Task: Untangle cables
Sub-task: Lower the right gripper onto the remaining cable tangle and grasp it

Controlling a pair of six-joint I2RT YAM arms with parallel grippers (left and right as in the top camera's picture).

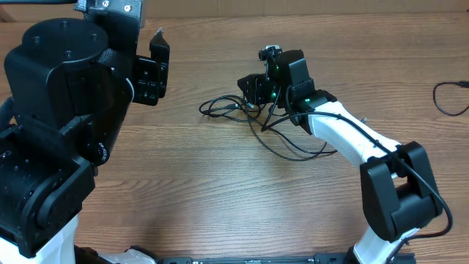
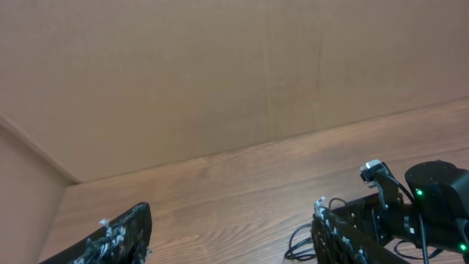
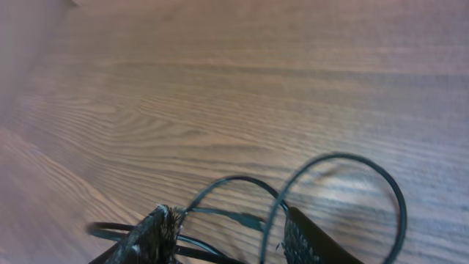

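The cables (image 1: 287,149) lie as loose black loops on the wooden table (image 1: 220,191), spreading from the centre toward the right arm. My right gripper (image 1: 251,94) hangs low over the left part of the tangle. In the right wrist view it (image 3: 229,235) is open, with several cable loops (image 3: 333,156) and a small plug passing between the spread fingers (image 3: 156,233). My left gripper (image 1: 155,70) is raised at the far left, away from the cables. In the left wrist view it (image 2: 231,238) is open and empty, and a bit of cable (image 2: 297,246) shows beside its right finger.
The big black left arm (image 1: 66,110) fills the left side of the overhead view. The white right arm (image 1: 352,136) reaches in from the lower right. Another black cord (image 1: 448,99) curls at the table's right edge. A brown wall (image 2: 220,73) rises behind the table.
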